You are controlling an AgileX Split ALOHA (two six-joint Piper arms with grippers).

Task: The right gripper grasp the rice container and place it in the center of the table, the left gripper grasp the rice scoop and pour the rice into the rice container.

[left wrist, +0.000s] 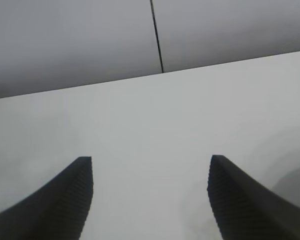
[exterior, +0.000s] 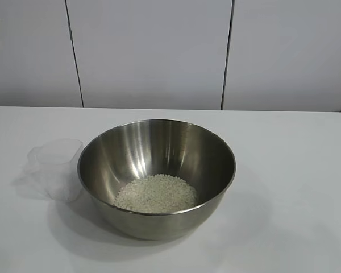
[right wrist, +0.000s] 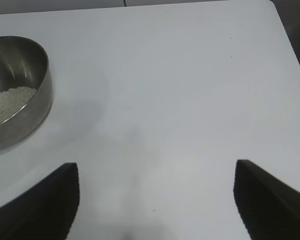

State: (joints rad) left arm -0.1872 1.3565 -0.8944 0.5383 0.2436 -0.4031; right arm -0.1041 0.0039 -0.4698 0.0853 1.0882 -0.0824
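Rice (exterior: 156,193) is sitting in a pale heap at the bottom of the rice container (exterior: 157,176), which stands upright around the middle of the tabletop (exterior: 295,170). That spot makes sense to me: either arm could get at it there. The rice scoop (exterior: 55,168) stands upright just beside the container, rims close or maybe touching, I can't tell which. It looks empty, though clear plastic is hard to read. So my guess is the pour is done and the scoop got parked where it won't tip.

Now the jaws. The left gripper (left wrist: 150,200) has them spread well apart with nothing between them, only bare tabletop and the wall behind in its wrist view. It's pointed out over the surface and neither scoop nor container shows there.

The right gripper (right wrist: 155,200) is spread even wider, also holding nothing and touching nothing. The container sits well off to one side in its wrist view, with rice visible inside. Only a dark gripper tip appears at the upper left edge of the exterior view, so both seem clear of the working area.
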